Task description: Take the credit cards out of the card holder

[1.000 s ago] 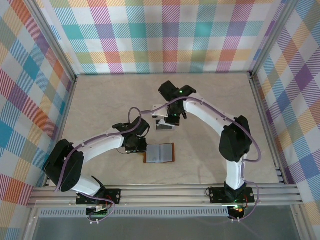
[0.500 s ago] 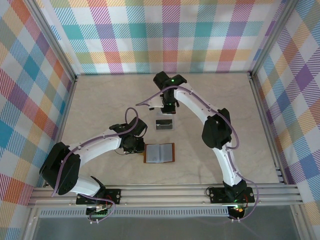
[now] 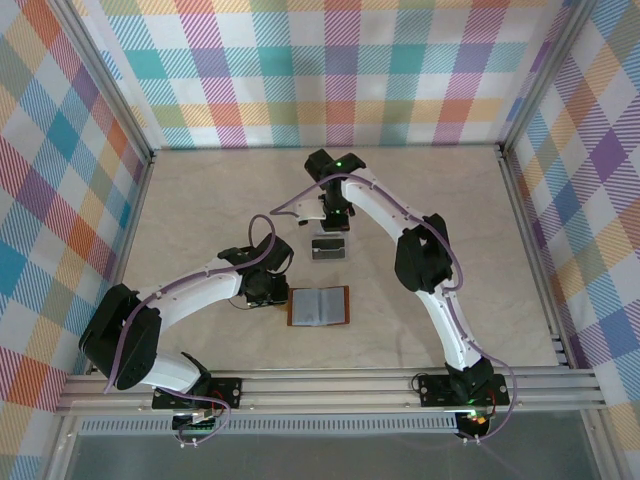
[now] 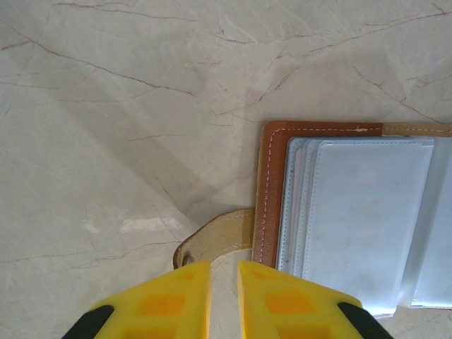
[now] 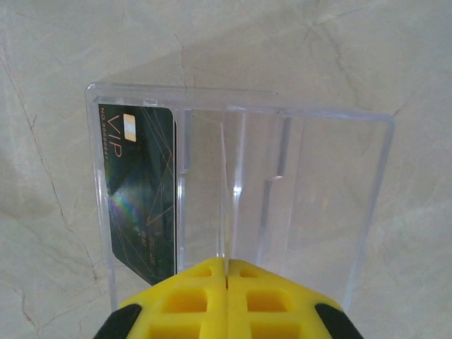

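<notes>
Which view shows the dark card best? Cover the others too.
The right wrist view: the dark card sits in the clear box, its VIP print readable. In the top view the clear box is a small grey shape, the card too small to make out. The left wrist view faces the wallet.

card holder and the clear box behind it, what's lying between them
Nothing. In the top external view, the strip of tabletop between the open card holder and the clear box is bare.
</notes>
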